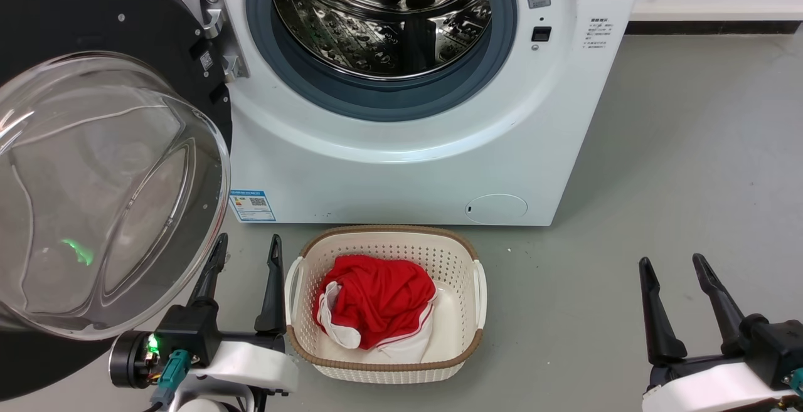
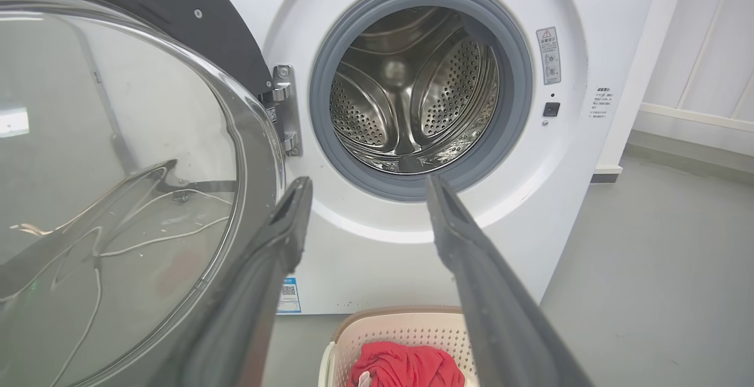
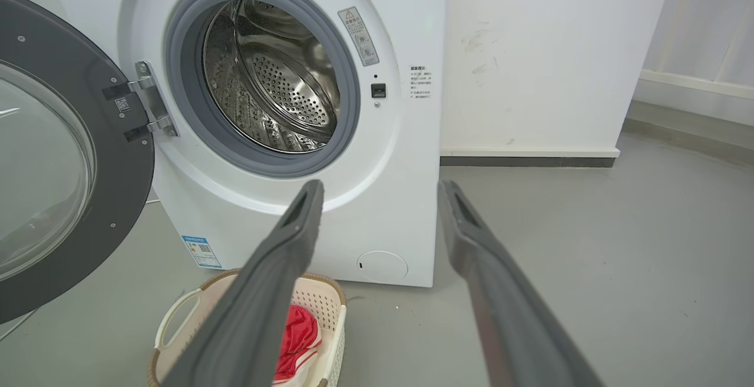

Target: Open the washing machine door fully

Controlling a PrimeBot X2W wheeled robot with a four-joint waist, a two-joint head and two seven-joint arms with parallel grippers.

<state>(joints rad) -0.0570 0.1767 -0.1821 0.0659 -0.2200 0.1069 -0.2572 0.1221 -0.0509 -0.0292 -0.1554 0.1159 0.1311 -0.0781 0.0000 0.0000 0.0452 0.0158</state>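
The white washing machine [image 1: 401,174] is standing on the grey floor [image 1: 690,148], its steel drum [image 1: 382,17] lying exposed. The washing machine door [image 1: 106,180] is hanging swung wide on its hinge at the machine's left, glass bowl bulging toward the robot. A cream basket [image 1: 389,362] is sitting before the machine, holding a red garment [image 1: 376,299]. The left hand [image 1: 248,239] is hovering spread and empty just beside the door's rim. The right hand [image 1: 672,261] is waiting spread and empty, well apart.

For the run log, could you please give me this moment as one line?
washing machine door wide open | left gripper open, empty, beside door | right gripper open, empty | basket holds red cloth
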